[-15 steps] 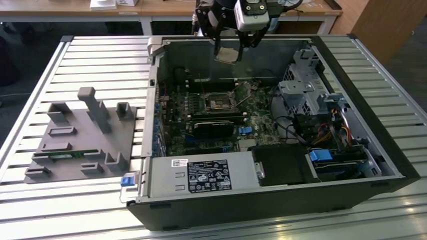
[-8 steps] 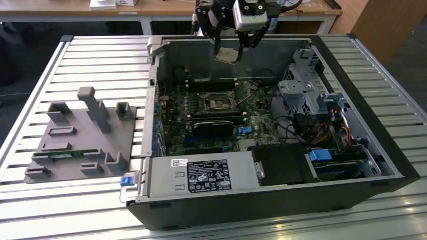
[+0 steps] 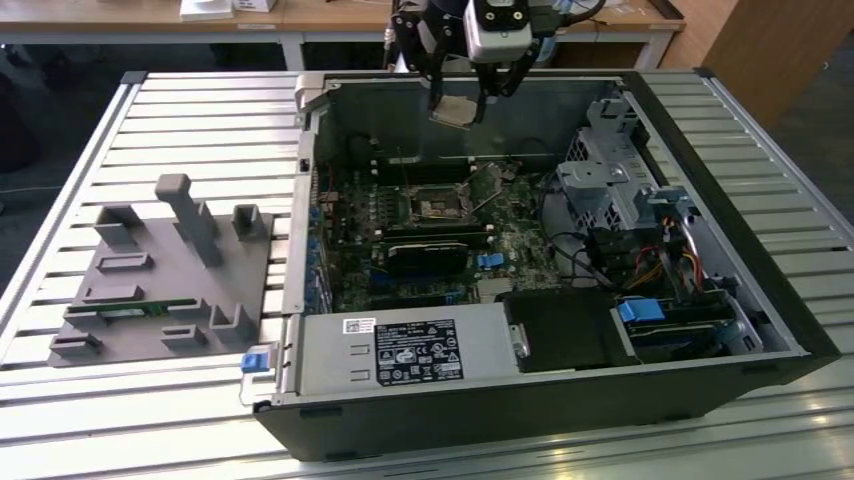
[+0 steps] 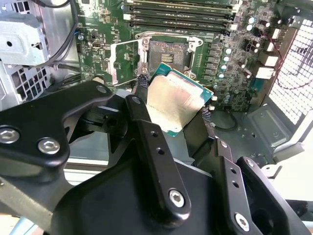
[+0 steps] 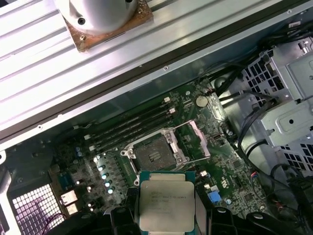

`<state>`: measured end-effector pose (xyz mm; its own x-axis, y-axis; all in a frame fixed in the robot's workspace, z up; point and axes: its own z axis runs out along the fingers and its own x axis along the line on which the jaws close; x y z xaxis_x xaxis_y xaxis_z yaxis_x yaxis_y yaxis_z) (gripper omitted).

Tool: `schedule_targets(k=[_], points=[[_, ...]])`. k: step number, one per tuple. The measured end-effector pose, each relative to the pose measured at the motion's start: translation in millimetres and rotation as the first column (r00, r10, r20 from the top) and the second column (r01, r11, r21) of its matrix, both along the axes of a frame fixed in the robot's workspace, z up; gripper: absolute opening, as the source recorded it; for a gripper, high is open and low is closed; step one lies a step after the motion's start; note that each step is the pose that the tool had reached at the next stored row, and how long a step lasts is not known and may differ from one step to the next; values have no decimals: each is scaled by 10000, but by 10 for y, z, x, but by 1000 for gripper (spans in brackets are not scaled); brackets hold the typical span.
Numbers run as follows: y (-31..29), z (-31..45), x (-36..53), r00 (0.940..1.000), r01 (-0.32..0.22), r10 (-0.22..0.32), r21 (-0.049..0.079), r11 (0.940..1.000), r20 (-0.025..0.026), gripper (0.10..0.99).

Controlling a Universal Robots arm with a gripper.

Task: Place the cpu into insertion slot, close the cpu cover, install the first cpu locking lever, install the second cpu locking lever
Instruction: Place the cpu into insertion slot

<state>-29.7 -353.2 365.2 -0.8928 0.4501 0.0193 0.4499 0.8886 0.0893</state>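
The claw (image 3: 463,100) is clamped on the cpu (image 3: 454,111), holding it in the air above the open computer case (image 3: 534,410). Inside the case, the insertion slot (image 3: 438,207) sits bare on the green board (image 5: 234,166), with its cpu cover (image 4: 126,61) swung open beside it. The case lies on the slatted counter (image 3: 200,110).

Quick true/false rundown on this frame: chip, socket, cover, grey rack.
1. The hand grips the chip. True.
2. The chip sits in the socket. False: the socket is empty, and the chip hangs in the hand over the open case.
3. The cover is closed over the socket. False: it is flipped open beside the socket.
4. A grey rack stands outside the case, at the exterior view's left. True.
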Motion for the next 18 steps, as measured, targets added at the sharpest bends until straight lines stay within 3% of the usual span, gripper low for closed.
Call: schedule_targets(k=[18], points=[[0, -2, 0, 9977, 682, -682, 1, 9977, 0, 541]])
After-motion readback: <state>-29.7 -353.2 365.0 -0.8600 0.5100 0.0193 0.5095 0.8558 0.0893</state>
